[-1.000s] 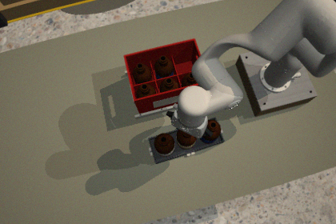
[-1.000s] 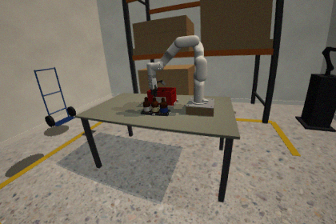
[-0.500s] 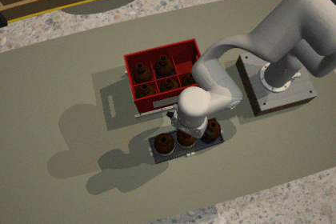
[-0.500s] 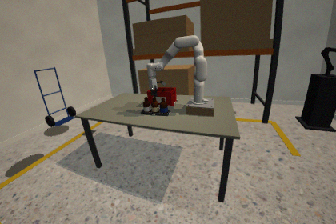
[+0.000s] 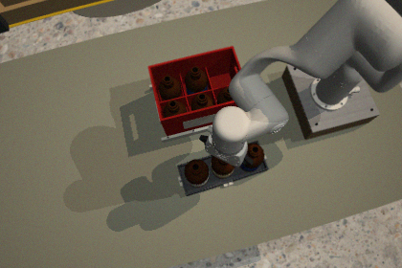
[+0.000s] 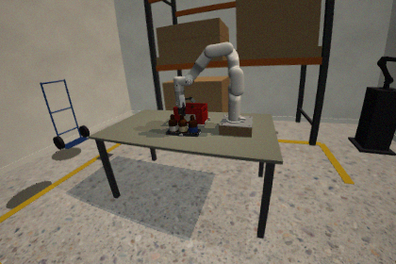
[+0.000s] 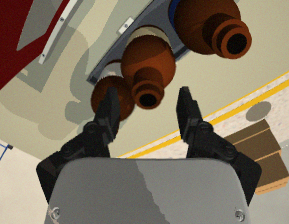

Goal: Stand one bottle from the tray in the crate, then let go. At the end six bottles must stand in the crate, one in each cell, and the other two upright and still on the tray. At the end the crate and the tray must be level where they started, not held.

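A red crate (image 5: 193,95) stands on the table and holds several brown bottles; its far right cell (image 5: 221,74) looks empty, and the arm partly hides the near right cell. A dark grey tray (image 5: 222,172) lies just in front of the crate with three brown bottles: a left one (image 5: 196,171), a middle one (image 7: 149,68) and a right one (image 5: 254,153). My gripper (image 7: 148,98) is open and hangs over the middle bottle. Its fingers stand on either side of the bottle's neck, apart from it. In the overhead view the wrist (image 5: 231,133) hides only the top of that bottle.
The arm's grey base block (image 5: 329,104) stands to the right of the crate. In the side view, a shelf rack with cardboard boxes (image 6: 236,27) rises behind the table. A blue hand truck (image 6: 63,114) stands by the left wall.
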`<action>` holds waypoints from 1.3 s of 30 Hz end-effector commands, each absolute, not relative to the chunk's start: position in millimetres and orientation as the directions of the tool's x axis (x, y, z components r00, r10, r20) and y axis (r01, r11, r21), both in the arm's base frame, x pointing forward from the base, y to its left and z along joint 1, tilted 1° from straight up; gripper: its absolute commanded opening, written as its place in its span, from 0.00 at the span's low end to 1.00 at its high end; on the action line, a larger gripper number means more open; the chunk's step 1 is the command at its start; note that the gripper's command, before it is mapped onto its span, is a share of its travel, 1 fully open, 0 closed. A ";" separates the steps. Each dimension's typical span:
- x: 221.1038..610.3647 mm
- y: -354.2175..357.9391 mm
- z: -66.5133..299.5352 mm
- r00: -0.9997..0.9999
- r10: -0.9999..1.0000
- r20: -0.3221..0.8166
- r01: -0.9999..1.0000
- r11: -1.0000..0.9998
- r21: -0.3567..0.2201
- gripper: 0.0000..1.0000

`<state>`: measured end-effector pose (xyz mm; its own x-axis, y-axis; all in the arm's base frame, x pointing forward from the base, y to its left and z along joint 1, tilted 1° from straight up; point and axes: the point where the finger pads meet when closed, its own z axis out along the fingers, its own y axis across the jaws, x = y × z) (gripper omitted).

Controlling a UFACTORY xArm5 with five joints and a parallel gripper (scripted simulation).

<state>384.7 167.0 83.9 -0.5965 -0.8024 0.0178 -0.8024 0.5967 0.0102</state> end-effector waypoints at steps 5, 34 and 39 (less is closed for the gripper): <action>385.9 167.6 76.4 -0.597 -0.802 0.014 -0.802 0.597 0.008 0.65; 385.6 167.6 64.6 -0.597 -0.802 0.014 -0.802 0.597 0.008 0.65; 385.6 167.6 64.6 -0.597 -0.802 0.014 -0.802 0.597 0.008 0.65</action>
<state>384.5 167.1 63.5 -0.5965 -0.8024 0.0173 -0.8024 0.5967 0.0099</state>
